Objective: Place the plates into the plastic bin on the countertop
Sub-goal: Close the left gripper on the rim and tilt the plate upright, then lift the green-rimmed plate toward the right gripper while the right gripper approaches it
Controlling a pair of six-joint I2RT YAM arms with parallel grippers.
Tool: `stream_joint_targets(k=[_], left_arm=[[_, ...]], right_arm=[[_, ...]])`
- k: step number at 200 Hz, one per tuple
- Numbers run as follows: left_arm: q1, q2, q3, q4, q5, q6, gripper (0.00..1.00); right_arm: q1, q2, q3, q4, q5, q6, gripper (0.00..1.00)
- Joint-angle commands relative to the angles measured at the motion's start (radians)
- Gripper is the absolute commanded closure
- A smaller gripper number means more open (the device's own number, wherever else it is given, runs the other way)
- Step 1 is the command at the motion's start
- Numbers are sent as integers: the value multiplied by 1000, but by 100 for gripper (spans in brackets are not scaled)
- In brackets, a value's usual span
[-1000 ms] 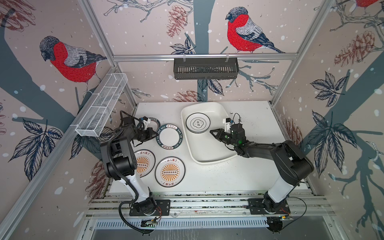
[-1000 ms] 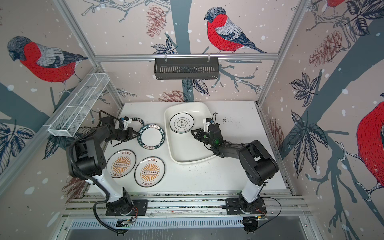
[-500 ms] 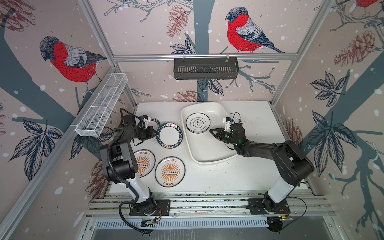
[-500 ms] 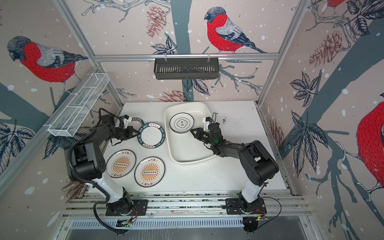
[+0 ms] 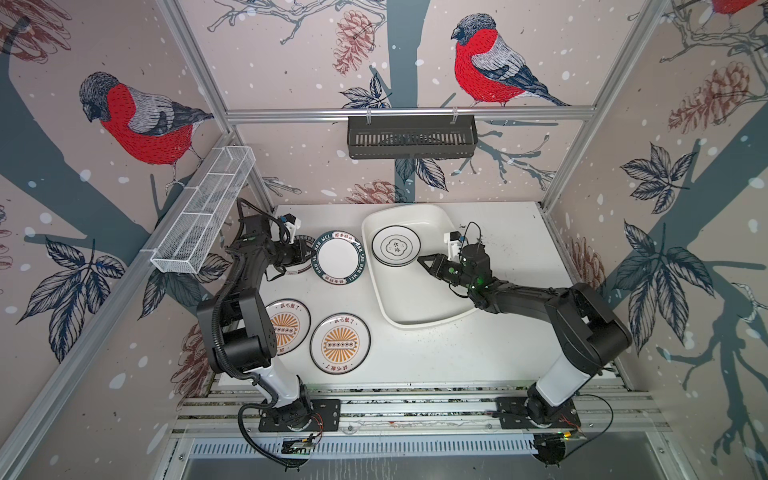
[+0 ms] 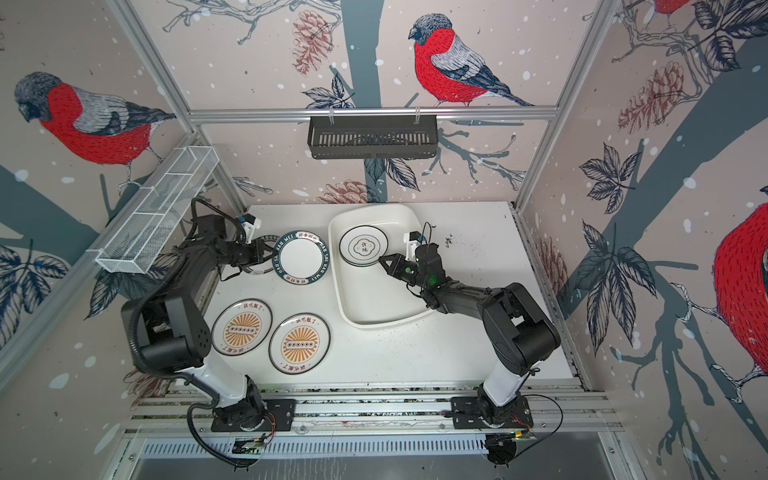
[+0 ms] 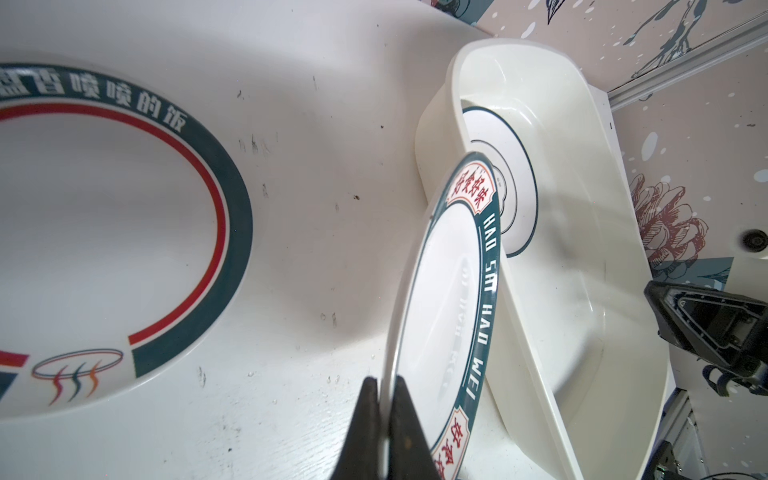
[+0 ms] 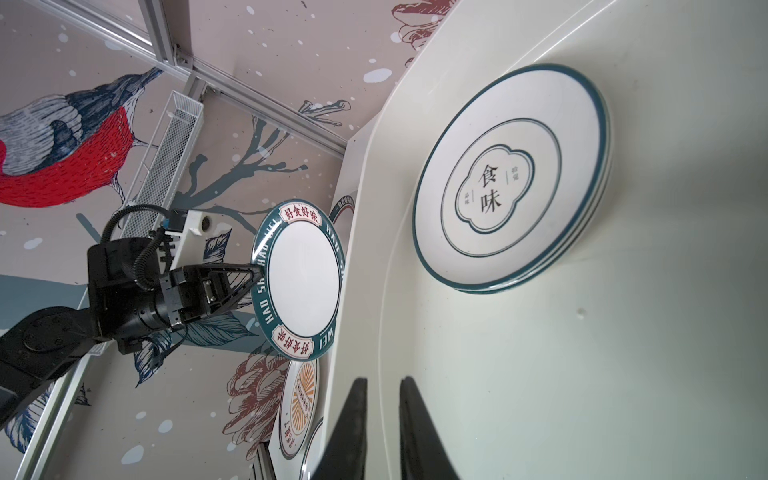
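Observation:
My left gripper (image 7: 386, 382) is shut on the rim of a teal-rimmed lettered plate (image 5: 337, 262), held off the countertop (image 5: 457, 357) just left of the plastic bin (image 5: 432, 322). Under that gripper, another plate (image 7: 104, 232) with a teal and red rim lies flat. Two orange sunburst plates (image 5: 287, 326) (image 5: 340, 343) lie at the front left. In the bin's far end rests an emblem plate (image 8: 511, 178) on top of a short stack. My right gripper (image 8: 383, 382) is above the bin beside that stack, jaws slightly open with nothing between them.
A black slotted basket (image 5: 411, 137) hangs on the back wall. A white wire-mesh basket (image 5: 203, 216) is fixed along the left wall, above my left arm. Dark specks (image 5: 490, 245) lie on the countertop right of the bin.
The left gripper has shifted the held plate slightly toward the back. The right jaws have parted a little; the right arm has hardly moved.

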Motion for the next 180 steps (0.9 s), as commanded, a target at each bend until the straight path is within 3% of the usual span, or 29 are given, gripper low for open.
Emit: stream_joint_targets(k=[1,82,105,180], left_arm=[[1,-34,17,3,-11,-13,100],[0,-107,91,17,-27,-45,100],[-2,-138,81,56,13,-72,100],[-83,-155,136,54,62,-132,100]], right_arm=[[8,-10,22,-30,-10,-51,82],[11,-5,45,-14,-54,-67,79],[12,-9,63,-27,-60,-78,77],[34,32,165,-27,-104,-94,70]])
